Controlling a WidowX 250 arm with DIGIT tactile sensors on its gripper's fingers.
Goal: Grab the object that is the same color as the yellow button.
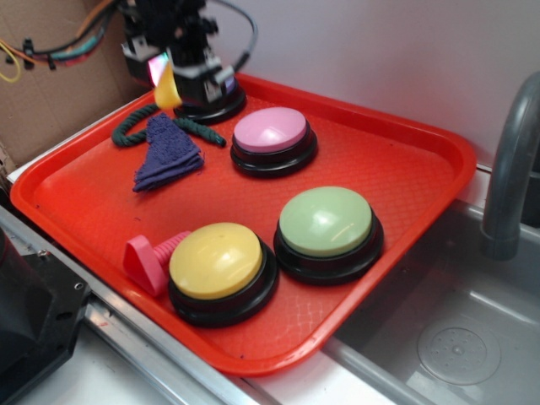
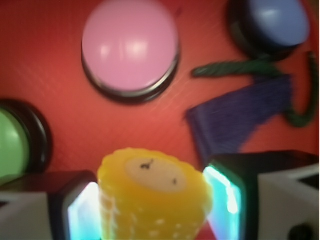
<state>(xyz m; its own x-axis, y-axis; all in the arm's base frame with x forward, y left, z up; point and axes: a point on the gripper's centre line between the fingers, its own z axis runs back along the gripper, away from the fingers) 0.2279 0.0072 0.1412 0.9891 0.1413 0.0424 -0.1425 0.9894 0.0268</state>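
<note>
Gripper [image 1: 169, 83]: at the far left corner of the tray, raised above its surface, its two fingers closed against the sides of the toy corn piece [image 1: 166, 88]. In the wrist view the gripper [image 2: 150, 205] shows a lit pad on each side of the corn piece [image 2: 152, 200], which sits between them with its flat pale cut end facing the camera.

Toy corn piece: small, yellow, tapered, kernel rows faintly visible; held off the tray, clear of the other items.

Tray [image 1: 396, 152]: red plastic, textured floor, raised rim, set beside a metal sink [image 1: 472, 337] with a grey tap [image 1: 510, 169].

Yellow button [image 1: 217, 260]: pale yellow dome on a black round base, near front edge of the tray, well apart from the gripper.

Green button [image 1: 326, 221]: just beside the yellow one, on its right.

Pink button [image 1: 270, 129]: farther back, near the tray's middle.

Blue button [image 2: 277, 20]: seen in the wrist view; in the exterior view mostly hidden behind the gripper.

Purple cloth [image 1: 166, 156]: folded, lying below the gripper.

Dark green cord [image 1: 135, 126]: looped around the cloth's far end.

Pink toy screw [image 1: 152, 257]: lying against the left side of the yellow button.
</note>
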